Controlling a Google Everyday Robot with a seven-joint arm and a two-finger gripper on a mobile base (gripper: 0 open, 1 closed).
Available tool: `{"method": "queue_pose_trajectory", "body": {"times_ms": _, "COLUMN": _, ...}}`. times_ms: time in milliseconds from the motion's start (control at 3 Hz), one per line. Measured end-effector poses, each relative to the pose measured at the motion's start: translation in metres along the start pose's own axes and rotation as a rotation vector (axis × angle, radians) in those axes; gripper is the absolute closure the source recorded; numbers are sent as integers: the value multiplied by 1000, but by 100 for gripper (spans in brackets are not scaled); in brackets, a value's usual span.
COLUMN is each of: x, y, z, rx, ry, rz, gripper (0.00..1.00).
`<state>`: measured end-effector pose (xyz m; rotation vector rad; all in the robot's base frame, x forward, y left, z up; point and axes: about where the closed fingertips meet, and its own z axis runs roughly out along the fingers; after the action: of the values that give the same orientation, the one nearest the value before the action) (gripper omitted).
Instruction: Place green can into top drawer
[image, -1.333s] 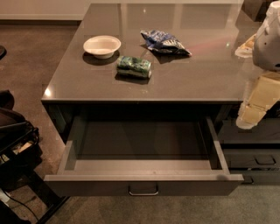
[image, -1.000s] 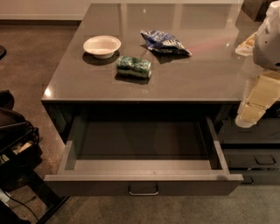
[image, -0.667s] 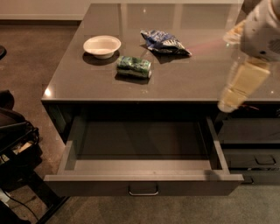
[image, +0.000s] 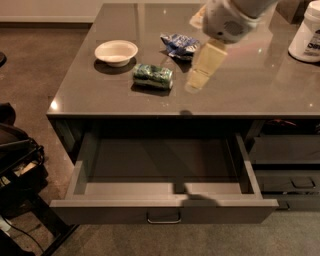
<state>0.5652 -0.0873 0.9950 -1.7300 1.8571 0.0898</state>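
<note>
The green can (image: 152, 76) lies on its side on the grey countertop (image: 240, 95), near the middle left. The top drawer (image: 162, 209) is pulled out below the counter's front edge, its silver bar handle (image: 163, 218) at the front centre; nothing shows inside it. My gripper (image: 199, 75) hangs over the counter just right of the can, apart from it and holding nothing, pointing down and left from the white arm at the top.
A white bowl (image: 116, 52) sits left of the can. A blue-and-white foil snack bag (image: 180, 45) lies behind the can. A white tub (image: 306, 36) stands at the right edge. Narrower dark drawers (image: 290, 172) are on the right. Dark gear (image: 17, 165) stands on the floor at left.
My arm has swung left from the counter's right edge to over the counter, bringing the gripper close to the can's right side. The can, bowl, bag and drawer have not moved.
</note>
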Motion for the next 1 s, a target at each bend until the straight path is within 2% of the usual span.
{"method": "queue_pose_trajectory", "body": {"times_ms": 333, "x": -32, "y": -32, "z": 84, "rx": -73, "ry": -65, "rz": -31, "gripper": 0}}
{"method": "queue_pose_trajectory", "body": {"times_ms": 667, "x": -32, "y": -33, "z": 88, "rx": -78, "ry": -67, "rz": -31, "gripper": 0}}
{"method": "queue_pose_trajectory", "body": {"times_ms": 1000, "x": -25, "y": -35, "z": 90, "rx": -70, "ry": -59, "rz": -2, "gripper": 0}}
